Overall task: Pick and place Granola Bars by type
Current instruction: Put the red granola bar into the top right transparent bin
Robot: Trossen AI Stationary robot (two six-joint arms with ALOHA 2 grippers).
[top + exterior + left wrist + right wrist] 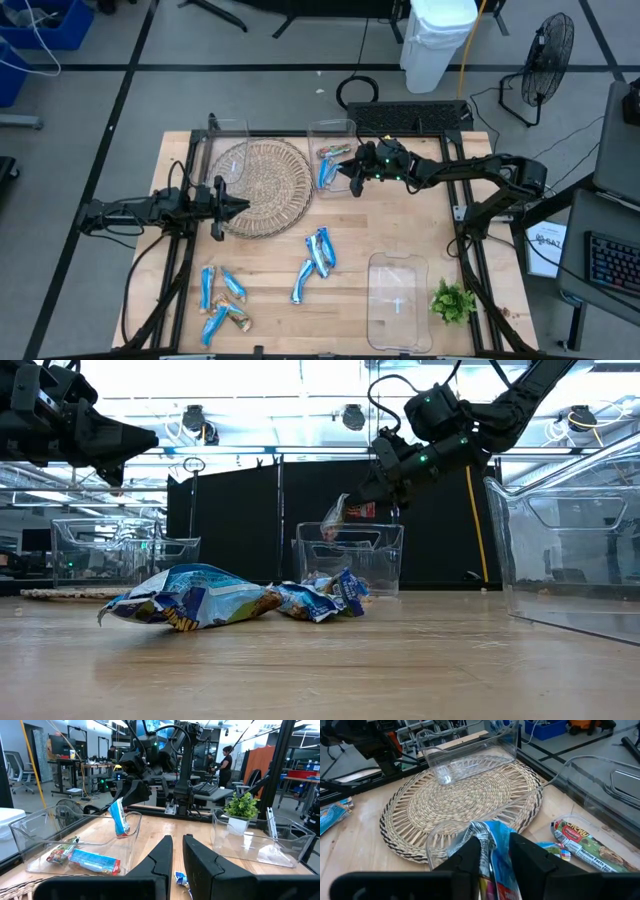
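Observation:
My right gripper (352, 172) is shut on a blue-and-white granola bar (119, 817) over the small clear bin (332, 158) at the table's far middle. That bin holds a blue bar (95, 862) and a reddish-labelled bar (582, 842). More blue bars lie flat on the table in the middle (318, 255) and at the near left (220, 300). My left gripper (225, 200) is slightly open and empty, above the left edge of the round wicker mat (258, 188). My right gripper pinches the blue bar's crimped upper end (482, 837) between its two fingers. The fingers slant down from the table's right side. The bar hangs below them, lifted clear, with its lower end (123, 831) about level with the bin's rim.
A second small clear bin (228, 135) stands at the mat's far edge. A larger clear bin (398, 300) and a green leafy sprig (452, 300) stand at the near right. Bare wood lies between the bar groups and the mat.

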